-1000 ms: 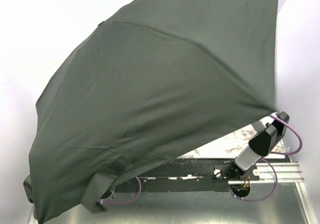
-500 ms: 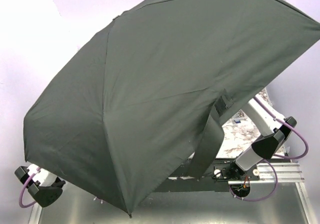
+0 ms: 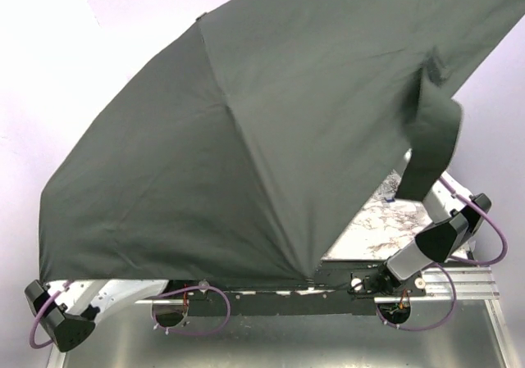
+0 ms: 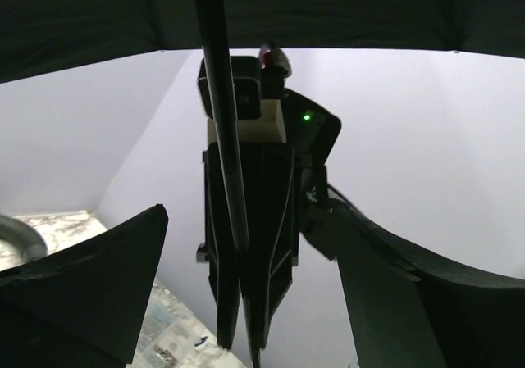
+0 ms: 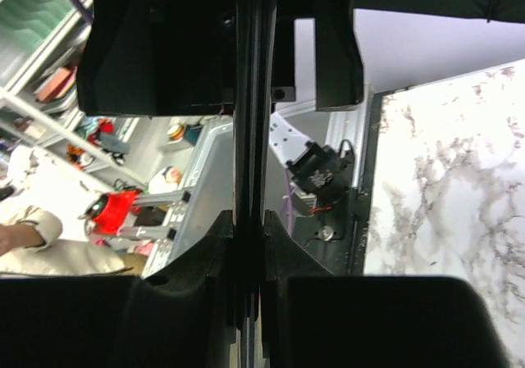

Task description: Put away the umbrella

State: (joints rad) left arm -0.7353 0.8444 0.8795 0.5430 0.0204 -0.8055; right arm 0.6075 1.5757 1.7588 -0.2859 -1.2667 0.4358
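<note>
The right gripper (image 5: pixel 248 220) under the canopy squeezes the umbrella's (image 3: pixel 246 138) pole (image 5: pixel 248 97) so it won't fall, while the left gripper (image 4: pixel 246 220) hangs wide open, holding nothing.

We see our right fingers (image 5: pixel 201 270) pressed together on the thin dark shaft of the umbrella (image 5: pixel 250 163), which runs straight out from between them. Beyond the fingertips, two black blocks (image 5: pixel 164 48) flank the shaft. Right of the fingers lies the marbled worktop (image 5: pixel 443 188); to their left, shelves (image 5: pixel 41 73) and a red object (image 5: pixel 111 208).
</note>
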